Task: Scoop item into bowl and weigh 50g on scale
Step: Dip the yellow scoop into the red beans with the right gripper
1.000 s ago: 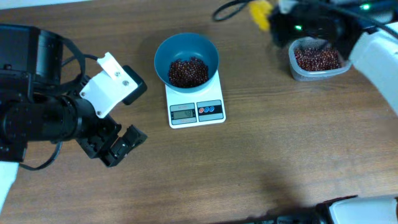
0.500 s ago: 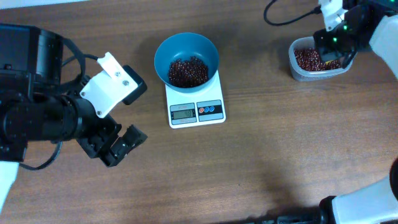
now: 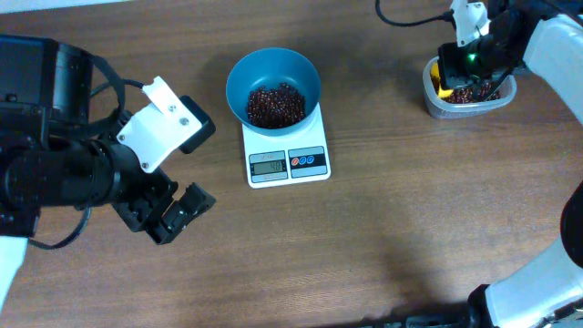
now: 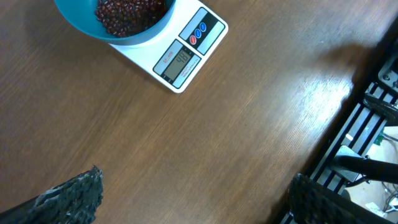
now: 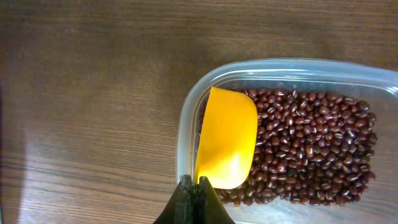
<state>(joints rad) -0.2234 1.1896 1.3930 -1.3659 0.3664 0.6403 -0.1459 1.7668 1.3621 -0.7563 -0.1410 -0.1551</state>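
The teal-blue bowl [image 3: 272, 84] holds a heap of dark red-brown beans [image 3: 276, 104] and stands on the white scale [image 3: 287, 153]; bowl and scale also show in the left wrist view [image 4: 118, 28], [image 4: 186, 53]. More beans [image 5: 311, 143] fill a clear tub [image 5: 186, 118] at the back right [image 3: 466, 89]. My right gripper [image 5: 196, 190] is shut on a yellow scoop [image 5: 227, 137], whose blade is down in the tub's left end. My left gripper [image 3: 178, 211] is open and empty, high at the left, well short of the scale.
The left arm's bulky black and white body [image 3: 82, 155] fills the left side. Black rack rails [image 4: 367, 124] lie past the table edge in the left wrist view. A black cable [image 3: 410, 16] runs at the back right.
My right arm has swung over the tub and lowered, bringing the yellow scoop into the beans at its left end. The left arm, bowl and scale have not moved.
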